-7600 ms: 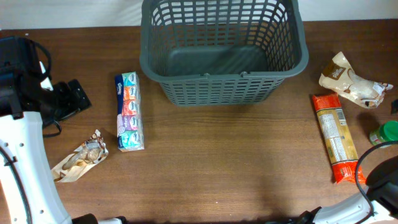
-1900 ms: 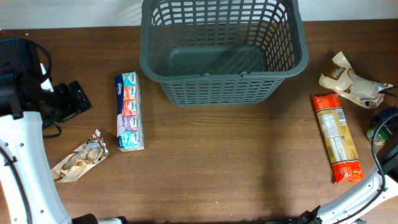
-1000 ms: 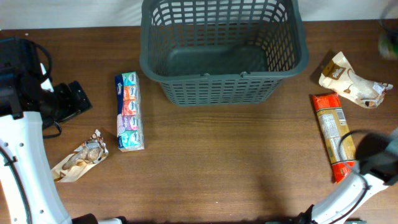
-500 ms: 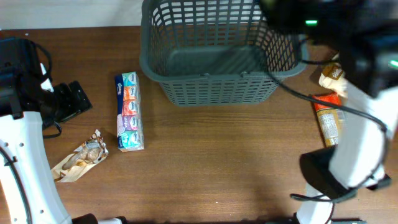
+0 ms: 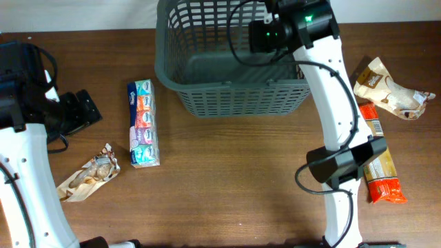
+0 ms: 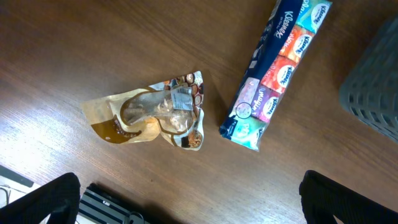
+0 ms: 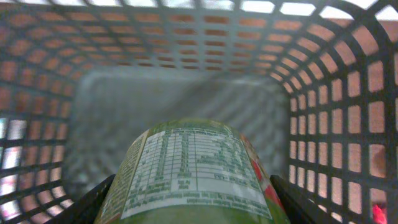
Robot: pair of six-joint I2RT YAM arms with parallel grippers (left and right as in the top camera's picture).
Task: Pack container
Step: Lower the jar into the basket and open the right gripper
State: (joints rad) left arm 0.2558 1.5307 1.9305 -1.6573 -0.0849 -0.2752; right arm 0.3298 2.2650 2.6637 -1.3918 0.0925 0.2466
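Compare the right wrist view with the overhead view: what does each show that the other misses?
Right wrist only: a green-labelled round bottle, nutrition panel showing, clamped in the right gripper. Overhead only: the multicoloured tissue pack, tan snack pouch, white-and-brown bag and orange pasta packet, all outside the basket. Both: the dark grey lattice plastic basket.

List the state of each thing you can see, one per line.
Basket: upright, floor bare.
Bottle: held by right gripper, above basket floor.
Left gripper: open, empty.
Tissue pack: flat on table.
Snack bag: crumpled, on table.
Pasta packet: flat on table, partly hidden.
Brown bag: lying on table.
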